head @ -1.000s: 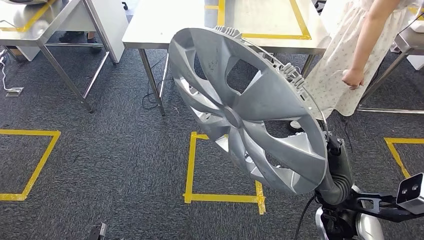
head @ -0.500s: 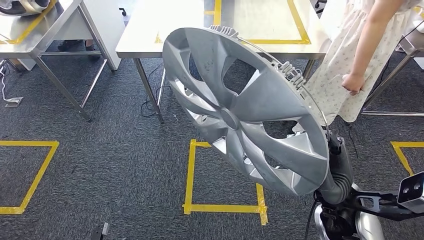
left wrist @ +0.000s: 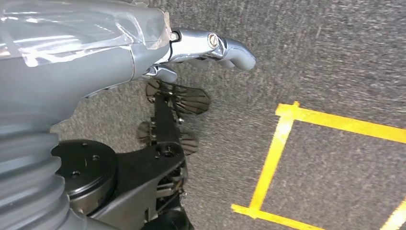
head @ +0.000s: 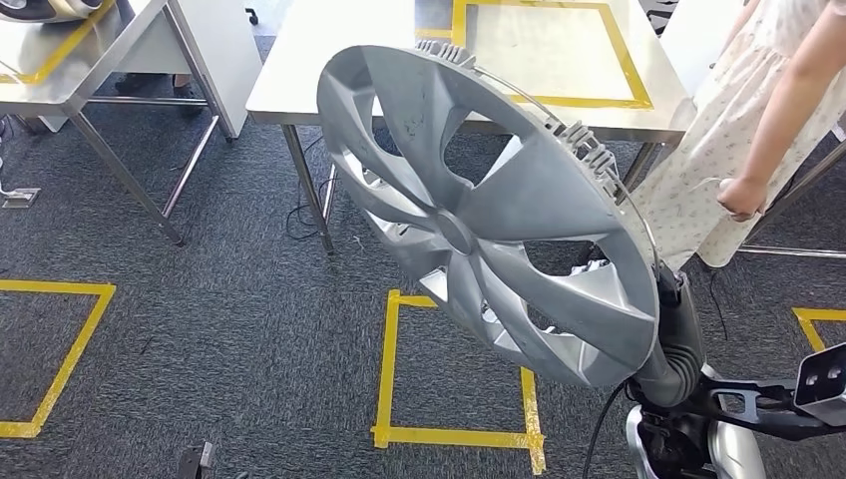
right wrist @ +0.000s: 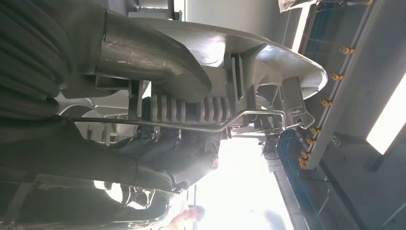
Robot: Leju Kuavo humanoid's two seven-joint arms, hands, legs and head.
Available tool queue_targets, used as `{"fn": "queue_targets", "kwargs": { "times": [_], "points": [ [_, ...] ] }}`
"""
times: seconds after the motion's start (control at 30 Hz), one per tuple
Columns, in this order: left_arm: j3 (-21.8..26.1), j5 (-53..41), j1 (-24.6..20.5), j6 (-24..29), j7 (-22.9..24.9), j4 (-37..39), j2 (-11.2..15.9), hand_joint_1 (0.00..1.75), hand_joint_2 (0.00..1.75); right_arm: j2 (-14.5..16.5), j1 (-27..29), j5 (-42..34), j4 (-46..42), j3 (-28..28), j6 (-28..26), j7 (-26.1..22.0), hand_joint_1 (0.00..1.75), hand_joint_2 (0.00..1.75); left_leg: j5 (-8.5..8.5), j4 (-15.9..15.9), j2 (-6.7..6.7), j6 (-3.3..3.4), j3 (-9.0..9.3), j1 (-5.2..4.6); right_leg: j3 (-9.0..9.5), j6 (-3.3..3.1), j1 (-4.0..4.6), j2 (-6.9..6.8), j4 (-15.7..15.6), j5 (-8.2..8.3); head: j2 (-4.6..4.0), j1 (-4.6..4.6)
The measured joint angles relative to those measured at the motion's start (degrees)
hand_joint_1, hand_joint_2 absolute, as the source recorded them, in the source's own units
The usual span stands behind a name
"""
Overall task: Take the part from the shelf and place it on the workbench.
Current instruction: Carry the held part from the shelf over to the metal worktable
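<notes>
A large silver wheel cover point(head: 479, 210) with curved spokes stands tilted on edge in front of me in the head view. My right hand point(head: 675, 324) grips its lower right rim from behind, and the cover hides the fingers. In the right wrist view the grey thumb point(right wrist: 153, 62) lies across the cover's ribbed rim point(right wrist: 268, 67) and its wire ring. The steel workbench point(head: 329, 70), marked with a yellow tape rectangle, stands just beyond the cover. My left hand point(left wrist: 191, 48) hangs above the carpet with its thumb out, holding nothing.
A person in a pale dress point(head: 713, 150) stands at the workbench's right end, one hand point(head: 740, 197) hanging. A second steel table point(head: 90, 60) at the far left carries another wheel cover point(head: 40, 8). Yellow tape squares point(head: 384, 369) mark the grey carpet.
The whole picture has shifted as I move: the workbench now lies lower and further right in view. The wheel cover stays in my right hand. The person's hand has dropped lower and moved right.
</notes>
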Motion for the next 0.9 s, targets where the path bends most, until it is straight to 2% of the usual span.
{"fn": "queue_targets", "kwargs": {
  "times": [0.07, 0.1, 0.13, 0.17, 0.2, 0.23, 0.3, 0.4, 0.43, 0.47, 0.5, 0.57, 0.6, 0.63, 0.67, 0.73, 0.8, 0.83, 0.9],
  "points": [
    [0.0, -0.1, 0.0, 0.0, 0.0, 0.0, -0.1, 0.00, 1.75, 0.0, 0.0, 0.1, 0.0, 0.1, -0.1, 0.0, 1.75, 1.75, -1.16, 0.1, -0.15, -0.13, 1.45, -0.32, 1.42, 0.77, 0.34, -0.05, -7.7, 5.24, 0.00, 0.01],
    [0.0, -0.1, 0.0, 0.0, 0.0, 0.0, -0.1, 0.00, 1.75, 0.0, 0.0, 0.1, 0.0, 0.1, -0.1, 0.0, 1.75, 1.75, -1.75, 0.1, -0.20, -0.29, 1.97, -0.48, 2.13, 0.61, 0.54, -0.13, -10.8, 7.51, 0.00, 0.01],
    [0.0, -0.1, 0.0, 0.0, 0.0, 0.0, -0.2, 0.00, 1.75, 0.0, 0.0, 0.1, 0.0, 0.1, -0.1, 0.0, 1.75, 1.75, -2.25, 0.2, -0.23, -0.53, 2.25, -0.61, 2.66, 0.18, 0.74, -0.19, -12.6, 9.43, 0.00, -0.01],
    [0.0, -0.2, 0.0, 0.0, 0.0, 0.0, -0.2, 0.00, 1.75, 0.0, -0.1, 0.1, 0.0, 0.2, -0.1, 0.0, 1.75, 1.75, -2.60, 0.5, -0.25, -0.79, 2.49, -0.71, 2.94, -0.51, 0.85, -0.21, -13.2, 10.34, 0.00, -0.02],
    [0.0, -0.2, -0.1, 0.0, 0.0, 0.0, -0.1, 0.00, 1.75, 0.0, -0.2, 0.1, 0.0, 0.2, -0.1, 0.0, 1.75, 1.75, -2.81, 0.7, -0.28, -1.02, 2.57, -0.76, 3.29, -1.19, 0.77, -0.22, -13.3, 10.60, 0.00, -0.05],
    [0.0, -0.2, -0.1, 0.0, 0.0, 0.0, -0.1, 0.00, 1.75, 0.1, -0.2, 0.1, -0.1, 0.3, -0.1, 0.1, 1.75, 1.75, -2.96, 1.2, -0.23, -1.24, 2.40, -0.76, 3.69, -1.55, 0.61, -0.18, -13.5, 11.00, 0.00, -0.06],
    [0.0, -0.2, -0.2, 0.0, 0.0, 0.0, 0.0, 0.00, 1.75, 0.2, -0.6, 0.0, -0.1, 0.4, -0.2, 0.1, 1.75, 1.75, -3.63, 4.3, 0.02, -1.82, 0.73, -0.58, 4.28, -2.18, 0.24, -0.15, -13.7, 10.73, 0.00, -0.11],
    [0.0, -0.2, -0.3, 0.0, 0.0, 0.0, 0.0, 0.00, 1.75, 0.3, -0.9, -0.1, -0.1, 0.4, -0.2, 0.1, 1.75, 1.75, -7.60, 13.9, 0.32, -3.17, -5.70, 0.29, 4.68, -2.90, 0.19, -0.08, -13.8, 10.03, 0.00, -0.15],
    [0.0, -0.2, -0.3, 0.0, 0.0, 0.0, 0.0, 0.00, 1.75, 0.4, -0.9, -0.1, -0.1, 0.5, -0.2, 0.1, 1.75, 1.75, -8.40, 16.1, 0.36, -3.47, -7.58, 0.58, 4.85, -2.94, 0.20, 0.01, -13.8, 9.79, 0.00, -0.15],
    [0.0, -0.2, -0.3, 0.0, 0.0, 0.0, 0.0, 0.00, 1.75, 0.4, -0.9, -0.2, -0.1, 0.5, -0.2, 0.1, 1.75, 1.75, -7.96, 16.4, 0.40, -3.66, -8.54, 0.81, 5.13, -2.88, 0.20, 0.13, -13.8, 9.52, 0.00, -0.15],
    [0.0, -0.2, -0.3, 0.0, 0.0, 0.0, -0.1, 0.00, 1.75, 0.4, -0.9, -0.3, -0.1, 0.6, -0.2, 0.1, 1.75, 1.75, -6.24, 14.7, 0.43, -3.73, -8.42, 0.98, 5.53, -2.77, 0.19, 0.34, -13.8, 9.24, 0.00, -0.15],
    [0.0, -0.3, -0.3, 0.0, 0.0, 0.0, 0.0, 0.00, 1.75, 0.4, -0.9, -0.5, -0.1, 0.6, -0.1, 0.1, 1.75, 1.75, -0.96, 7.3, -0.21, -3.52, -5.88, 1.14, 6.42, -2.41, 0.14, 0.86, -13.8, 8.66, 0.00, -0.11],
    [0.0, -0.4, -0.3, 0.0, 0.0, 0.0, 0.0, 0.00, 1.75, 0.4, -1.0, -0.7, -0.1, 0.7, 0.0, 0.1, 1.75, 1.75, 0.64, 4.0, -0.81, -3.26, -4.74, 1.08, 6.63, -2.20, 0.13, 1.15, -13.8, 8.51, 0.00, -0.07],
    [0.0, -0.4, -0.3, 0.0, 0.0, 0.1, 0.0, 0.00, 1.75, 0.4, -1.1, -0.8, -0.1, 0.7, 0.0, 0.1, 1.75, 1.75, 1.50, 1.9, -1.39, -2.90, -3.90, 0.94, 6.58, -1.96, 0.09, 1.42, -13.9, 8.43, 0.00, -0.10],
    [0.0, -0.4, -0.2, 0.0, 0.0, 0.1, 0.1, 0.00, 1.75, 0.5, -1.1, -0.9, -0.1, 0.8, 0.0, 0.1, 1.75, 1.75, 1.49, 1.2, -1.77, -2.53, -3.59, 0.76, 6.42, -1.68, 0.00, 1.70, -13.9, 8.42, 0.00, -0.11],
    [0.1, -0.5, -0.2, 0.0, 0.0, 0.1, 0.1, 0.00, 1.75, 0.5, -1.0, -1.0, -0.2, 0.8, 0.0, 0.1, 1.75, 1.75, 1.71, 0.6, -1.22, -1.84, -3.08, 0.64, 6.14, -1.03, -0.06, 2.28, -14.0, 8.41, 0.00, -0.23],
    [0.1, -0.5, -0.3, 0.0, -0.1, 0.0, 0.0, 0.00, 1.75, 0.5, -1.0, -1.0, -0.2, 0.9, 0.0, 0.0, 1.75, 1.75, 2.04, -0.4, -0.29, -1.29, -2.31, 0.83, 5.31, -0.68, 0.07, 1.66, -12.4, 7.62, 0.00, -0.15],
    [0.1, -0.5, -0.4, -0.1, -0.1, 0.0, 0.0, 0.00, 1.75, 0.5, -1.0, -1.0, -0.3, 0.9, 0.0, 0.0, 1.75, 1.75, 2.10, -0.8, 0.18, -1.04, -1.95, 0.93, 3.99, -0.75, 0.13, 1.08, -9.9, 6.56, 0.00, -0.10],
    [0.1, -0.5, -0.4, -0.1, -0.1, 0.0, 0.0, 0.00, 1.75, 0.4, -1.0, -1.0, -0.3, 0.9, 0.0, 0.0, 1.75, 1.75, 1.91, -0.9, 1.02, -0.71, -1.74, 0.79, -0.26, -0.97, 0.13, 0.37, -2.1, 3.84, 0.00, -0.04]
  ]
}}
